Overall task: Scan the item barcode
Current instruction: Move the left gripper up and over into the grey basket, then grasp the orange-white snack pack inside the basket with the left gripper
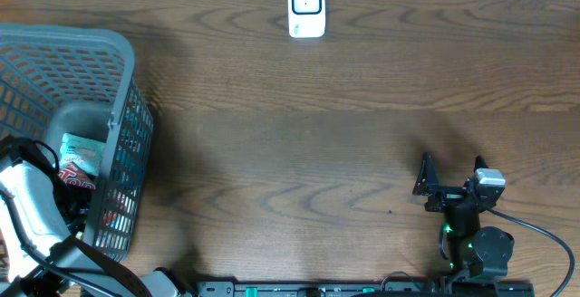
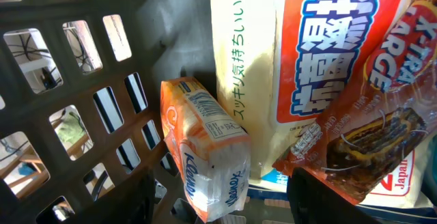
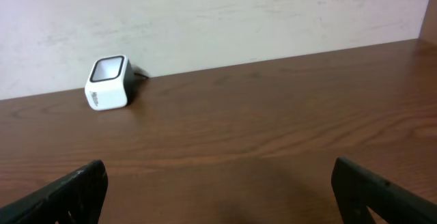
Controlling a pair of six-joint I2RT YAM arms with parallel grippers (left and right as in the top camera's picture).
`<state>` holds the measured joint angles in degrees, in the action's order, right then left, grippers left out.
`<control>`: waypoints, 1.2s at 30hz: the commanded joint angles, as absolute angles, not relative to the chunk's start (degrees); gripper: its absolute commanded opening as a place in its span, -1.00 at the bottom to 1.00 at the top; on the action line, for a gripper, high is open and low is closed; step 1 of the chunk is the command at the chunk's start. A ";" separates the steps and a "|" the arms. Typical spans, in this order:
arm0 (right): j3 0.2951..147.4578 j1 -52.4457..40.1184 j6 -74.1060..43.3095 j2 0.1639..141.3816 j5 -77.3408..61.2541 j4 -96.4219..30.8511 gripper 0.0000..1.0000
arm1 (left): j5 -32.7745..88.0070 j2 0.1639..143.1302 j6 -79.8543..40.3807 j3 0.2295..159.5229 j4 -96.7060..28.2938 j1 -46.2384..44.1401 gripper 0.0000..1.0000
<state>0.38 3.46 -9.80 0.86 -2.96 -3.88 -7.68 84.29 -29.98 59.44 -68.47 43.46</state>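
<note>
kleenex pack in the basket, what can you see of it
The Kleenex pack is a soft, plastic-wrapped brick, orange and white, with a printed label panel on its upper face and the brand name on its near end. It stands tilted in the grey lattice basket, leaning against a cream packet with green print. The left arm's fingers sit either side of its lower end, not visibly touching.

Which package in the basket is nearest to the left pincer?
The orange Kleenex tissue pack: its lower end lies between the fingers of the left pincer. The cream bag stands behind it, the X-Large snack wrapper to one side.
</note>
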 commanded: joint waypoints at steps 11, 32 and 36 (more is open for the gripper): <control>0.32 2.96 -9.15 0.67 -2.70 -4.10 0.98 | -8.40 84.25 -31.44 55.33 -66.59 43.70 0.25; 0.32 2.96 -9.15 0.67 -2.70 -4.10 0.99 | -8.21 83.92 -31.42 66.96 -73.03 43.70 -0.85; 0.32 2.96 -9.15 0.67 -2.70 -4.10 0.99 | -8.21 83.29 -30.68 76.90 -78.13 43.70 -0.85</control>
